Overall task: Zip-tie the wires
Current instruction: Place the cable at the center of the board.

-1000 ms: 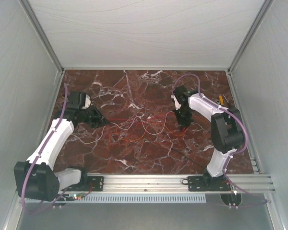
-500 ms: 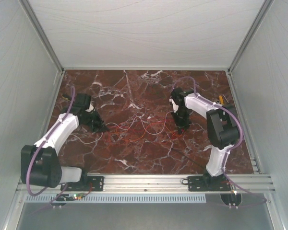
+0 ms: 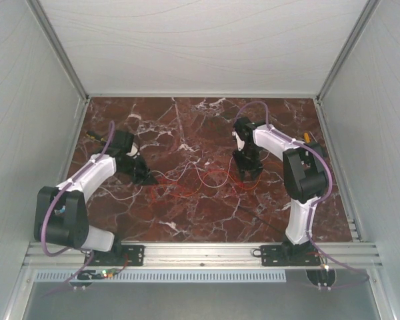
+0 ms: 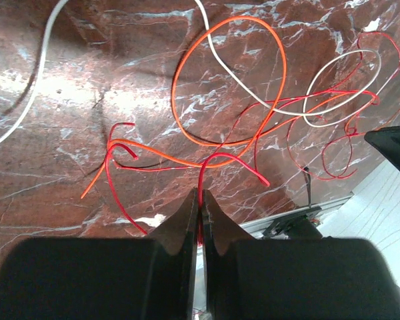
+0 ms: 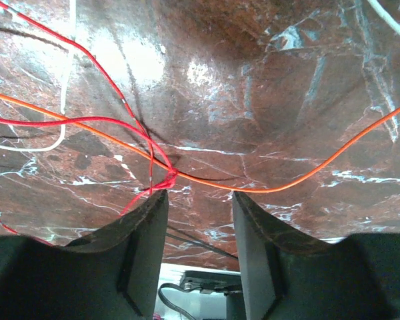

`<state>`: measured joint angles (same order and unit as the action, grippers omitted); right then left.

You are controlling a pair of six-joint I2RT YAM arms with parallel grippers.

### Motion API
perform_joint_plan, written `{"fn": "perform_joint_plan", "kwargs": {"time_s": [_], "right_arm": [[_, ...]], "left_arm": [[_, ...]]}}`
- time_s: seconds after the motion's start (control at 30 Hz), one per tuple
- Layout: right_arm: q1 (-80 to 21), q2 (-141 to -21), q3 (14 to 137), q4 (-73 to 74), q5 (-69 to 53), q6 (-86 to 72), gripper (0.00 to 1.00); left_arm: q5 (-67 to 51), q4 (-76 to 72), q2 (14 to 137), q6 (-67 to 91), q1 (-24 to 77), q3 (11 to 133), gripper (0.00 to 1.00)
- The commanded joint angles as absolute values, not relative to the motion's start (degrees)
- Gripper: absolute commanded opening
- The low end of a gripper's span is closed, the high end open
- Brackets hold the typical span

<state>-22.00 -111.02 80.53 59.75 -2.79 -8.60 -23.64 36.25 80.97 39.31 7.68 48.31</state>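
Warm colours over dark, veined stone
The wires (image 4: 174, 93) are red, orange and white; the table (image 3: 187, 127) is dark red-brown marble with white veins; the left arm (image 3: 87, 177) and right arm (image 3: 275, 141) are white with black joints, carrying purple cables (image 3: 253, 107)

red, orange and white wires (image 3: 193, 179) sprawl in loose loops; black zip tie (image 3: 257, 218) lies flat nearby.

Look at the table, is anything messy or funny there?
Yes. The wires lie in a tangle of red, orange and white loops across the table, crossing over each other instead of sitting in one neat bundle.
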Motion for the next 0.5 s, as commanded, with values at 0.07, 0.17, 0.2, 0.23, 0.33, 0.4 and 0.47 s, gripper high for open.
{"fn": "perform_joint_plan", "kwargs": {"time_s": [0.07, 0.17, 0.2, 0.23, 0.33, 0.4, 0.47], "right_arm": [[-22.06, -109.34, 81.36, 60.50, -1.55, -10.32, 0.42], [-21.74, -108.63, 81.85, 60.42, -0.11, -10.51, 0.43], [-21.56, -108.28, 81.90, 60.38, 0.29, -10.56, 0.43], [-21.37, -108.06, 81.98, 60.26, 0.58, -10.55, 0.43], [-21.06, -107.23, 81.91, 60.01, 1.29, -10.60, 0.43], [-20.93, -106.91, 81.83, 59.86, 1.52, -10.59, 0.43], [-20.93, -106.47, 81.67, 59.68, 1.63, -10.61, 0.43]], "left_arm": [[-25.14, 32.36, 81.24, 40.28, 8.42, 48.88, 0.00], [-24.56, 32.42, 81.80, 40.51, 8.43, 49.03, 0.00], [-24.20, 32.47, 81.88, 40.52, 8.39, 49.04, 0.00], [-23.77, 32.51, 81.95, 40.52, 8.43, 49.00, 0.01], [-22.47, 32.36, 82.17, 40.44, 8.43, 48.96, 0.12], [-22.01, 31.83, 82.38, 40.27, 8.39, 48.96, 0.20], [-21.93, 31.51, 83.01, 40.17, 8.37, 49.08, 0.28]]}}
